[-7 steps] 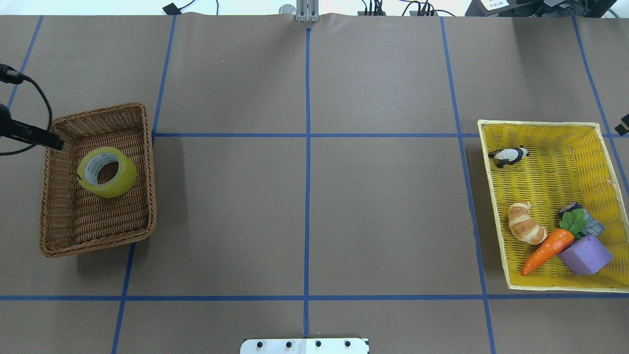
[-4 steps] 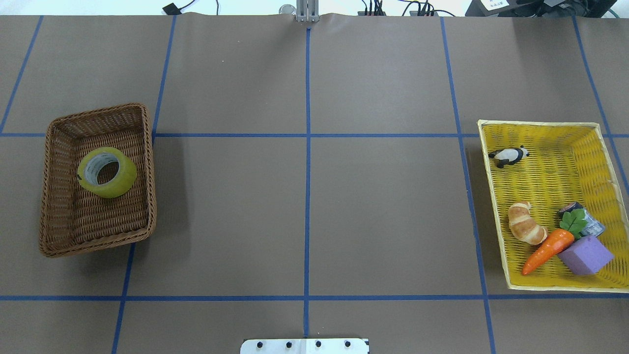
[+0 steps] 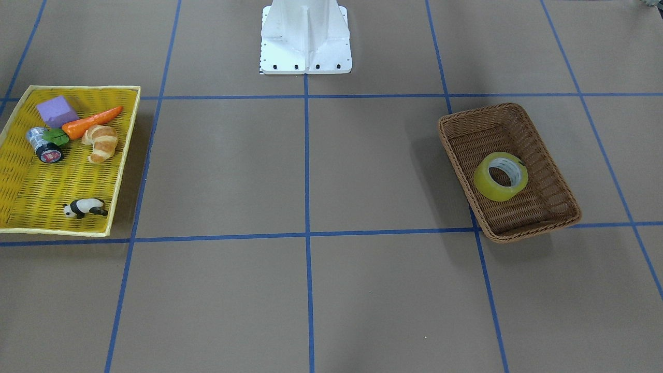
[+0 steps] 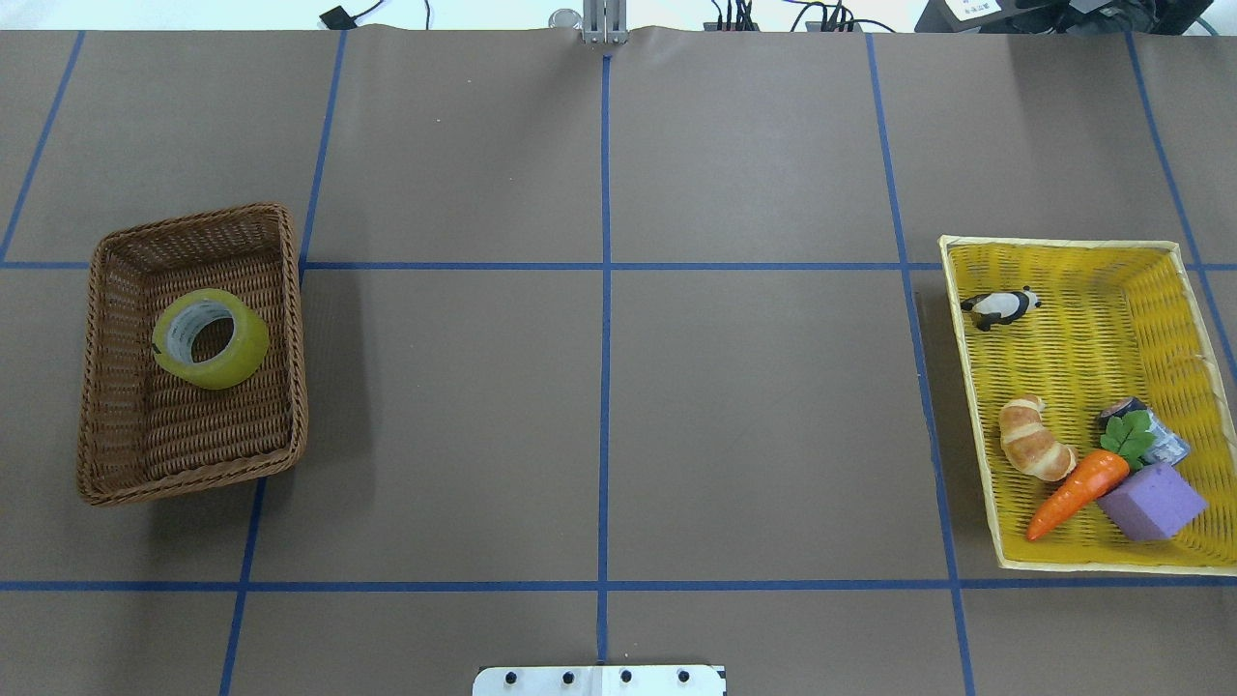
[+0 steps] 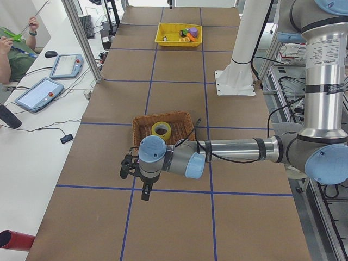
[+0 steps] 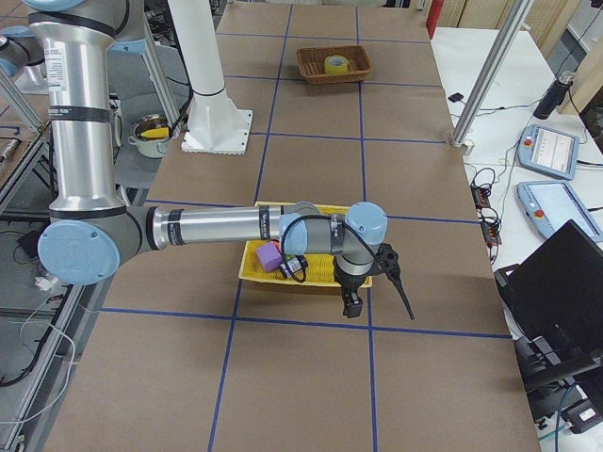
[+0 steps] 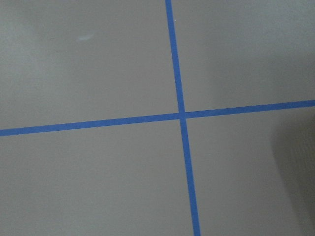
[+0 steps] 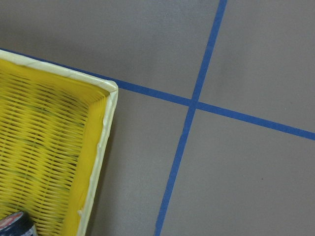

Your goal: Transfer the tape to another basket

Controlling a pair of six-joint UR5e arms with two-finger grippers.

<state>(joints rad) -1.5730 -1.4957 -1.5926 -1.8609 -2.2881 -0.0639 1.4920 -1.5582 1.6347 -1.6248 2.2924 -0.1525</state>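
The yellow-green tape [image 4: 210, 338] lies flat in the brown wicker basket [image 4: 193, 483] at the table's left; it also shows in the front view [image 3: 500, 176] and the left side view [image 5: 161, 130]. My left gripper [image 5: 145, 193] shows only in the left side view, over bare table beside the basket's outer end, apart from it. My right gripper [image 6: 351, 303] shows only in the right side view, just past the yellow tray's outer edge. I cannot tell whether either is open or shut. Neither wrist view shows fingers.
The yellow woven tray [image 4: 971, 387] at the right holds a panda figure [image 4: 1000, 306], a croissant [image 4: 1034, 440], a carrot [image 4: 1078, 493], a purple block [image 4: 1150, 503] and a small dark-lidded can [image 3: 45, 147]. The robot's white base [image 3: 305, 36] stands at mid-table.
One second ago a dark part of the left arm reached over the wicker basket's left rim in the overhead view; it has since left that view. The tape has not moved.
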